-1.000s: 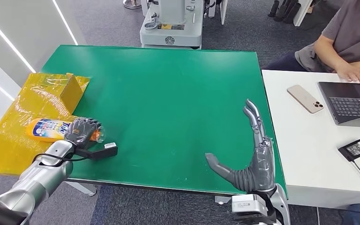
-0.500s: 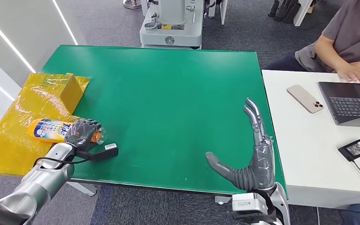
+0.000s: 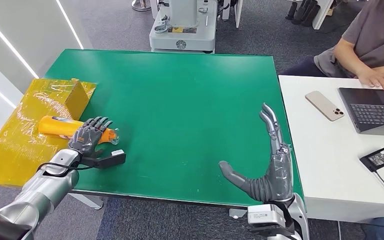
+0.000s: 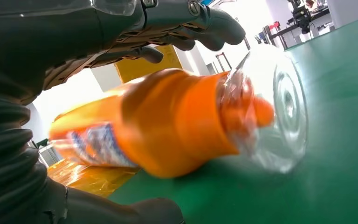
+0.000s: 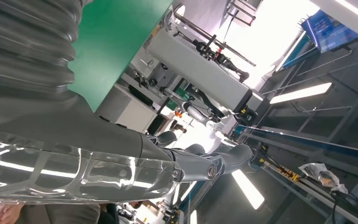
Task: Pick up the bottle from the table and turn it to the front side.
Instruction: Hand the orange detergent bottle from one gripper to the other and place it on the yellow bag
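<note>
An orange bottle (image 3: 57, 125) with a clear cap (image 3: 114, 134) lies on its side at the green table's (image 3: 180, 100) left edge, its body over the yellow sheet. Its plain orange side faces up in the head view. In the left wrist view part of the label shows low on the bottle (image 4: 168, 121), and the clear cap (image 4: 279, 107) rests on the green top. My left hand (image 3: 91, 136) hovers over the bottle's neck, fingers (image 4: 205, 23) spread above it with a gap, thumb beneath. My right hand (image 3: 272, 165) stands open on its edge near the table's front right.
A yellow wrapped sheet (image 3: 15, 145) with a small box (image 3: 77, 95) lies on the left part of the table. To the right a white desk (image 3: 325, 165) carries a phone (image 3: 324, 105), a laptop (image 3: 375, 107) and a power adapter (image 3: 380, 157), with a person (image 3: 375, 45) typing. A grey machine base (image 3: 182, 30) stands beyond.
My left hand's fingers have uncurled off the bottle. The bottle has rolled, so its label has turned out of the head view, and it lies slightly farther back. My right hand has not moved.
</note>
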### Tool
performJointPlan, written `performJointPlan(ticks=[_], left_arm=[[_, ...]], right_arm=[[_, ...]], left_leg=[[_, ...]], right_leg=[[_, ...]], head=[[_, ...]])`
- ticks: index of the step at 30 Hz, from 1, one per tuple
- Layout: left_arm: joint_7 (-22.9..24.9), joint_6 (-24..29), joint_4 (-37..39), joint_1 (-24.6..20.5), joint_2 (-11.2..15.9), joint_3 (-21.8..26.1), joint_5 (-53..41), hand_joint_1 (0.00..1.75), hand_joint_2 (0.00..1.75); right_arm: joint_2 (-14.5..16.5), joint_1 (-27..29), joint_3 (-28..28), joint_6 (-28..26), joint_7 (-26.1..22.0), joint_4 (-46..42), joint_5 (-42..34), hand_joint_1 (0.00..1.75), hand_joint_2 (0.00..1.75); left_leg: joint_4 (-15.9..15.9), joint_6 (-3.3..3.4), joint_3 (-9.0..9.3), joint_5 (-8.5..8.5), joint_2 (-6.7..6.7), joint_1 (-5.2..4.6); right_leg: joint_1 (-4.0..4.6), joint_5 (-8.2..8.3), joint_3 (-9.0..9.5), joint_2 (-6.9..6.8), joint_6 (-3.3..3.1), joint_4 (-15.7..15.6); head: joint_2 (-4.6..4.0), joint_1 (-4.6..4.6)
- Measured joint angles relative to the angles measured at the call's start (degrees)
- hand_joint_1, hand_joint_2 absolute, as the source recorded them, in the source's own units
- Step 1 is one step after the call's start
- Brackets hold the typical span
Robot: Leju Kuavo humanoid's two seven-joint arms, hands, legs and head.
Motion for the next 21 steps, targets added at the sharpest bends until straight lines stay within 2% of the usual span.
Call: performJointPlan(ticks=[11,15,18,19,21], left_arm=[[-0.20,-0.06,0.00,-0.08,0.00,0.06,-0.01,0.00,1.75],[-1.20,4.50,-0.01,0.39,-0.04,0.97,0.92,0.00,1.75],[-4.90,13.02,-1.49,2.12,-0.61,3.44,4.01,0.00,1.75],[-7.61,15.49,-3.45,3.22,-1.22,5.27,5.11,0.00,1.75],[-16.04,17.74,-10.09,5.94,-3.30,11.62,6.98,0.00,1.75]], right_arm=[[0.00,-0.02,0.00,0.08,0.14,-0.04,0.08,0.00,1.75],[0.04,0.00,-0.06,0.38,0.51,-0.30,0.50,0.00,1.75],[0.10,0.03,-0.20,0.68,0.76,-0.60,0.88,0.00,1.75],[0.11,0.05,-0.21,0.61,0.75,-0.63,0.95,0.00,1.75],[0.11,0.08,-0.22,0.18,0.67,-0.64,0.94,0.00,1.75]], left_leg=[[0.00,-0.04,0.01,0.03,0.00,0.00],[0.00,-0.04,0.01,0.03,0.02,0.00],[0.02,-0.04,0.00,0.03,0.02,-0.01],[0.02,-0.04,-0.01,0.03,0.02,-0.02],[0.03,-0.04,-0.05,0.02,0.01,-0.03]], right_leg=[[0.00,0.03,0.00,0.00,-0.04,0.02],[0.00,0.03,-0.03,0.03,-0.05,0.02],[0.00,0.03,-0.08,0.04,-0.05,0.02],[0.00,0.03,-0.10,0.04,-0.04,0.01],[-0.01,0.03,-0.11,0.02,-0.04,-0.01]], head=[[0.00,0.00],[0.00,-0.01],[0.00,-0.01],[0.00,-0.01],[0.00,0.00]])
